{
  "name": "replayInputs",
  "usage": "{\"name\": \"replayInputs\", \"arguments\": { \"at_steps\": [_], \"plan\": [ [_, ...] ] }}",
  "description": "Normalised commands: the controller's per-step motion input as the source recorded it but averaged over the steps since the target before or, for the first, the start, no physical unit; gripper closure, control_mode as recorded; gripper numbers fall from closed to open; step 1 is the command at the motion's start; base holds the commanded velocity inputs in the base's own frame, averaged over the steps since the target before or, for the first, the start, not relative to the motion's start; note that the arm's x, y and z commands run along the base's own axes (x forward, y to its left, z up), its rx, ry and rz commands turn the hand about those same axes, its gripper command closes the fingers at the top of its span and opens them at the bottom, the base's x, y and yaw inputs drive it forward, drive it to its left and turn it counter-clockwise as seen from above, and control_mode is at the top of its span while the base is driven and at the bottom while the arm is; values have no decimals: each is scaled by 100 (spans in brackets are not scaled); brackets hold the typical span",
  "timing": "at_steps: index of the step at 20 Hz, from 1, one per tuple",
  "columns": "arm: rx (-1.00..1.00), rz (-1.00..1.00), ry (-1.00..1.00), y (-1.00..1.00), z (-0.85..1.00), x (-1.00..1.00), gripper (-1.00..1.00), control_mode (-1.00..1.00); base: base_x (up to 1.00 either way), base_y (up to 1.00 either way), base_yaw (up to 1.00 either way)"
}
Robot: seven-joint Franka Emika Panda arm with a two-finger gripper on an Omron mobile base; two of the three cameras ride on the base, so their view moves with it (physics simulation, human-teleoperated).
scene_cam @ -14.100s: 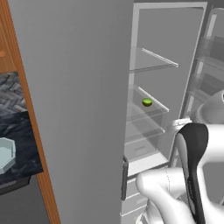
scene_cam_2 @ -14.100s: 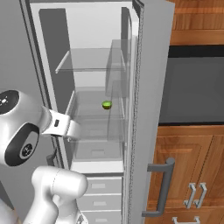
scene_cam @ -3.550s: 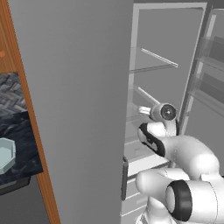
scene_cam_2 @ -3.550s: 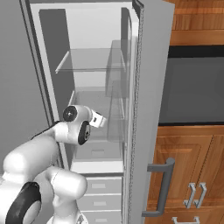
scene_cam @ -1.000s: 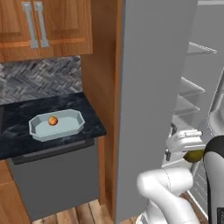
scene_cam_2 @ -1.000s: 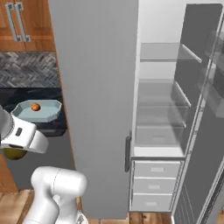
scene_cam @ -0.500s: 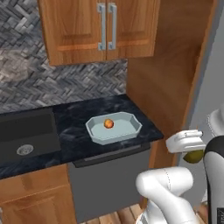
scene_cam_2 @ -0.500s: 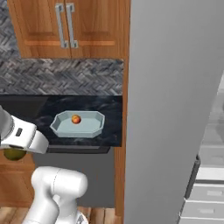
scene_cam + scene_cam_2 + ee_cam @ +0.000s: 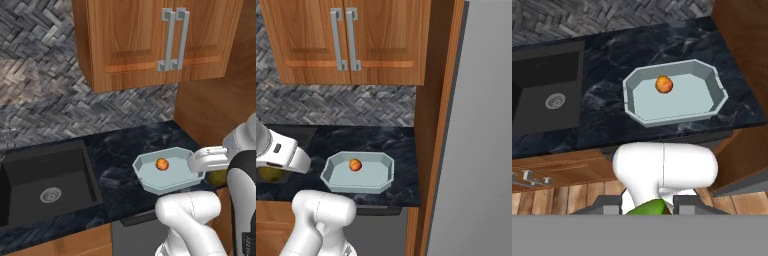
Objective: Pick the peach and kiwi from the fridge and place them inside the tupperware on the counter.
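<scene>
- The claw (image 9: 647, 206) is clamped on the kiwi (image 9: 646, 207), and the green fruit peeks out between the two dark finger tips at the bottom of the hand view.
- From the left base view the kiwi (image 9: 218, 177) hangs under the white hand, just beside the right end of the tupperware (image 9: 150, 181) (a yellow-green lump, half hidden by the arm).
- From the right base view the kiwi (image 9: 271, 173) sits under the hand, left of the tupperware (image 9: 336, 181) and apart from it.
- The peach (image 9: 664, 84) lies inside the tupperware (image 9: 677, 112), on the tray floor towards its far wall; the peach (image 9: 161, 164) shows in the left base view too.
- The tupperware rests on the black worktop (image 9: 607, 110), near its front edge.
- The sink (image 9: 45, 182) is sunk into the worktop, well apart from the tray on the other side.
- Behind runs the herringbone tile wall (image 9: 55, 100), with a wooden cabinet (image 9: 346, 40) above.
- The grey fridge (image 9: 481, 150) stands beside the worktop's end, with a wooden panel between them.
</scene>
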Motion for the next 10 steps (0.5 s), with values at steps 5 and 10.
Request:
{"name": "replayInputs", "arguments": {
  "at_steps": [5,10],
  "plan": [
    [0,0,0,-28,-18,-1,100,-100,4,0,0],
    [0,0,0,-39,-17,23,100,-100,0,0,0]
  ]
}}
